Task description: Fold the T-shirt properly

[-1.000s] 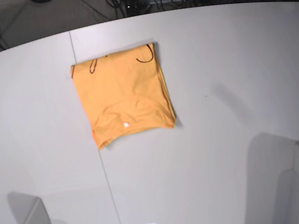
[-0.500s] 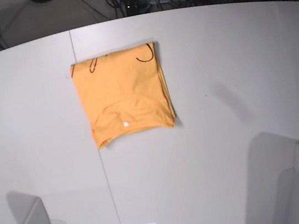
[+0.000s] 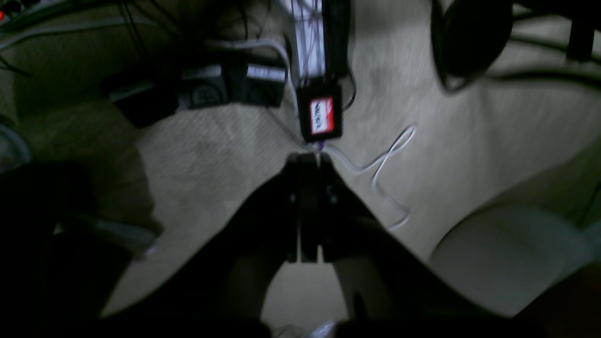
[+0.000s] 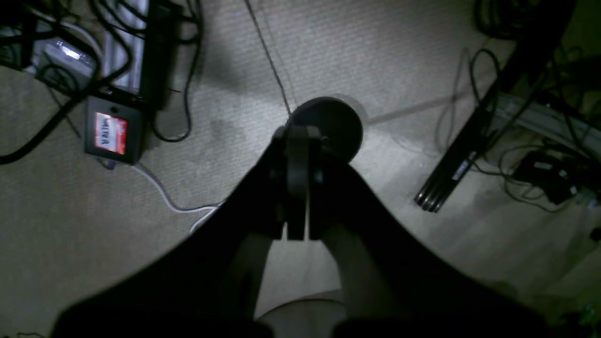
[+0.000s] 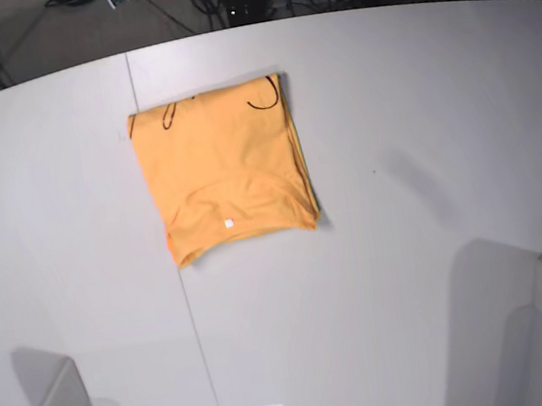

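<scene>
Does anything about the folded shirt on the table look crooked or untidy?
Slightly. The T-shirt lies folded but turned askew to the table seam, and its lower edge is uneven, with layers peeking out on one side.

Left hand [image 3: 310, 162]: jaws pressed together, nothing between them, fingers dark and slightly blurred. Right hand [image 4: 298, 136]: jaws likewise closed and empty. In the wrist views both hands point down toward the carpeted floor [image 4: 70, 225].
</scene>
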### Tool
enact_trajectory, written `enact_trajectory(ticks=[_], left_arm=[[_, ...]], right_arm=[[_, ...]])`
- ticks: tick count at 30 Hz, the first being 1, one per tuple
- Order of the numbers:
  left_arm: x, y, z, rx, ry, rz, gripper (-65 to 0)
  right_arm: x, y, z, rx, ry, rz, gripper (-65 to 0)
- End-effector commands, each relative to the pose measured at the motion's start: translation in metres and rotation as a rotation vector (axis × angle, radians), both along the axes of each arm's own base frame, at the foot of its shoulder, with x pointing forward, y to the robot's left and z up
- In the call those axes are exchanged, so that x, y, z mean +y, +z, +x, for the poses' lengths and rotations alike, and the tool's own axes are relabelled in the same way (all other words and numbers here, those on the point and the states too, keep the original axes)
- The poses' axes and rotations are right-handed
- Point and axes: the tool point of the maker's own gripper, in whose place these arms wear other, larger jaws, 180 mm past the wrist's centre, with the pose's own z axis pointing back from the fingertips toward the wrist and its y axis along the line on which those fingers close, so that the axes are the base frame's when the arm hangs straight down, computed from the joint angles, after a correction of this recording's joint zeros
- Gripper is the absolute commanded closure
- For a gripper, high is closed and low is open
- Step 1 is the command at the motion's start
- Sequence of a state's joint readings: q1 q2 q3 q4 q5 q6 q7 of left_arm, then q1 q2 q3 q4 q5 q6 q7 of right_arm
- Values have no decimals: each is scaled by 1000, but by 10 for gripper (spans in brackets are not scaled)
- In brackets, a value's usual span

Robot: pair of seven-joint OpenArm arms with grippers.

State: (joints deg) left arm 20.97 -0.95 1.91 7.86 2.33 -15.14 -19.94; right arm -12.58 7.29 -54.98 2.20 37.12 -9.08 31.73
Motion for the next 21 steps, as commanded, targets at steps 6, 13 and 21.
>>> enact_trajectory(ticks=[6, 13, 21], left_arm=[[3, 1, 3, -5, 140, 20, 0], [4, 1, -3, 19, 168, 29, 0], [5, -1, 5, 5, 175, 30, 0]], right_arm=[[-28, 4, 8, -20, 8, -42, 0], [-42, 6, 11, -23, 11, -68, 0], [-46, 7, 10, -22, 12, -71, 0]])
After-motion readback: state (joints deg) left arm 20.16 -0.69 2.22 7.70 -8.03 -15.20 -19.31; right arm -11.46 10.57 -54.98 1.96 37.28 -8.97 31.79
